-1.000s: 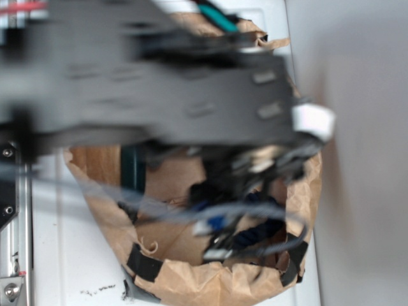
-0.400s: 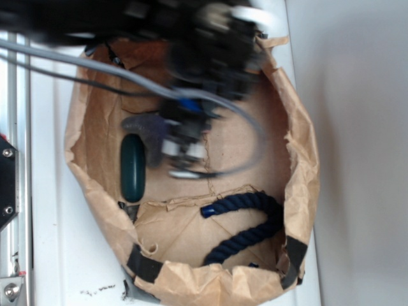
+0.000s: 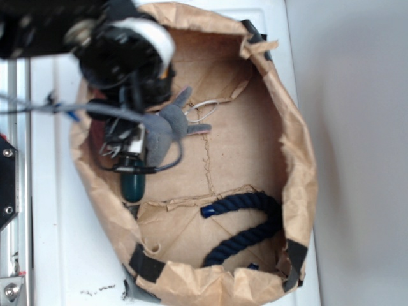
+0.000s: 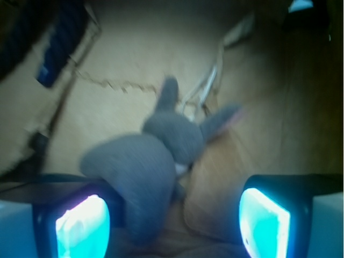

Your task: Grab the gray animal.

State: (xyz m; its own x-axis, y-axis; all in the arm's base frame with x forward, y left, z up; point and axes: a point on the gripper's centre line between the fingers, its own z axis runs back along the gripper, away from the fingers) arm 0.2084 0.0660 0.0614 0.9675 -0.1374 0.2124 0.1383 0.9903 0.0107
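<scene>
Plush body of the gray animal (image 4: 141, 177) is seen off-centre, against the left pad, long axis running far-right; jaws spread wide, nothing clamped.

The gray animal (image 3: 160, 131) (image 4: 148, 172) looked like soft, matt plush cloth, with a thin white string loop (image 3: 203, 109) lying beside it. The bag (image 3: 299, 166) around it was brown paper, matt, creased and torn at the rim, patched with black tape (image 3: 145, 262). The navy rope (image 3: 252, 223) showed a twisted, fibrous weave. The dark green object (image 3: 134, 185) appeared smooth and faintly glossy. The gripper (image 4: 174, 217) had pads (image 4: 263, 223) that glowed a slick cyan, like hard plastic.
</scene>
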